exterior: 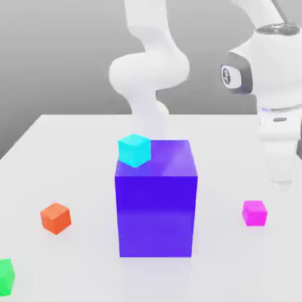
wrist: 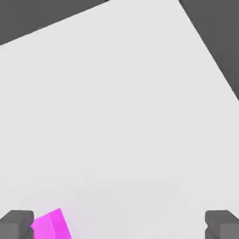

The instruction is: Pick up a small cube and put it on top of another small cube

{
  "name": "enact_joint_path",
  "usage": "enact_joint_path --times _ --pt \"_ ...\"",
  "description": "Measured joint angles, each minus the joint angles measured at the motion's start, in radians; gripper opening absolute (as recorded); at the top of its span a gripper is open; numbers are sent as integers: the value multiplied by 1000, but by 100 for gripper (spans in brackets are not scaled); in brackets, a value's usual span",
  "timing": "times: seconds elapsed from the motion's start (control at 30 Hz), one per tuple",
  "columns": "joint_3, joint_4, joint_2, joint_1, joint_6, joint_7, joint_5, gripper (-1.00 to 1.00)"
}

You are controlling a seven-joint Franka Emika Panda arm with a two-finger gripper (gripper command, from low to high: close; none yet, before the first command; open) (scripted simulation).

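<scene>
White bench [exterior: 88,177], gray backdrop: gripper released above bench level, magenta cube ungrasped

Behind the bench, a plain gray backdrop [exterior: 76,65]. Near the middle of the exterior view, a large blue-purple block [exterior: 156,213], upright on the bench. At the block's top face, toward the exterior view's left, a cyan cube [exterior: 134,150], with one vertical edge facing the camera.

Magenta cube [exterior: 255,213]: on the bench, toward the exterior view's right, well apart from the block. Green cube [exterior: 5,277]: at the exterior view's left edge, low in the frame and partly cut off; nothing stacked on its visible top. Orange cube [exterior: 56,218]: on the bench, between the green cube and the block in sideways position, turned at an angle.

White robot arm [exterior: 280,71]: at the exterior view's right, with the hand directed downward. Gripper [wrist: 119,225]: released, fingers wide apart, nothing held between. In the hand view, the magenta cube just beside one fingertip [wrist: 16,225] and partly cut off by the frame; contact with that fingertip impossible to tell. Beyond the bench's edges in the same view, a dark gray surface [wrist: 214,28].
</scene>
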Motion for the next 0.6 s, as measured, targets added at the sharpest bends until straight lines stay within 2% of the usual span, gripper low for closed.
enact_joint_path --times 0.17,0.33,0.6 --pt "33 -62 79 55 73 -10 -104 0" --pt "22 -109 148 93 142 49 -289 0" --pt "-22 -81 284 119 256 96 -372 0"
